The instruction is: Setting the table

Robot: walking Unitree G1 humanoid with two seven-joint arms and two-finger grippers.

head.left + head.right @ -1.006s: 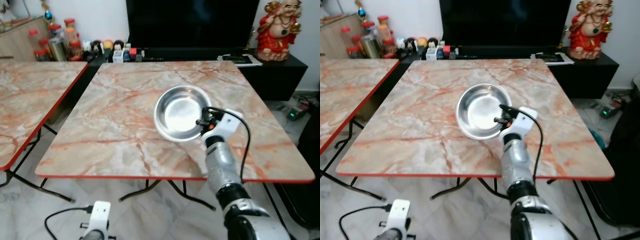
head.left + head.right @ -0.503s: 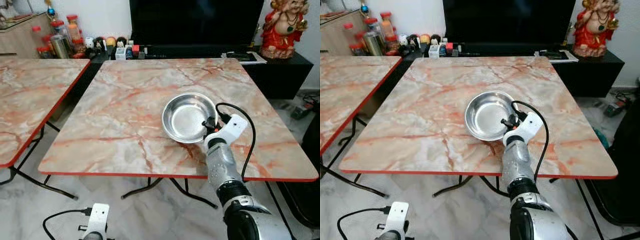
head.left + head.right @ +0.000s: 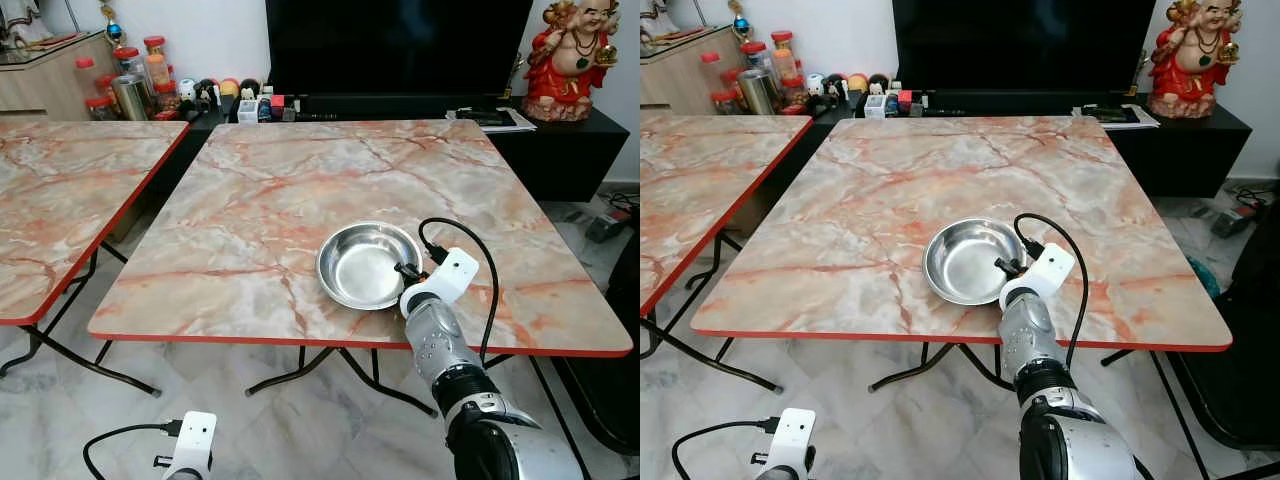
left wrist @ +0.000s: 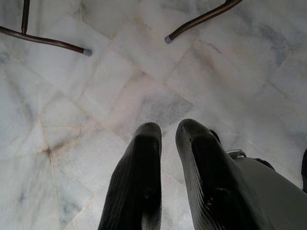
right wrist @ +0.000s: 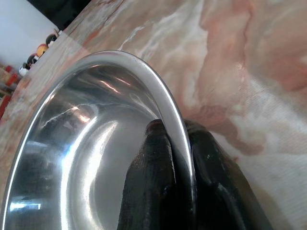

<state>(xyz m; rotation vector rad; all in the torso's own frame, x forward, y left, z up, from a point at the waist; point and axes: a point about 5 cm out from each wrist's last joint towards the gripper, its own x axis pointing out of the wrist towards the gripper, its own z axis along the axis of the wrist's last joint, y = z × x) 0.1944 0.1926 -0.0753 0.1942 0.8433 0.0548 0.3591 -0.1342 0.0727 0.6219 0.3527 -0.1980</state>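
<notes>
Right claw (image 5: 176, 143) pinches one steel bowl (image 3: 366, 264) on table (image 3: 250, 200).

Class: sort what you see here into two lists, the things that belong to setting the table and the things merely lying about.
Belongs to the job:
steel bowl, rim pinched by the right end effector
marble-top table under it

Lying about:
red figurine
jars
papers on the black TV stand
second table

bowl (image 3: 368, 264): on table (image 3: 250, 210), near front edge
right gripper (image 5: 172, 158): on bowl's right rim
second table (image 3: 60, 200): left
</notes>
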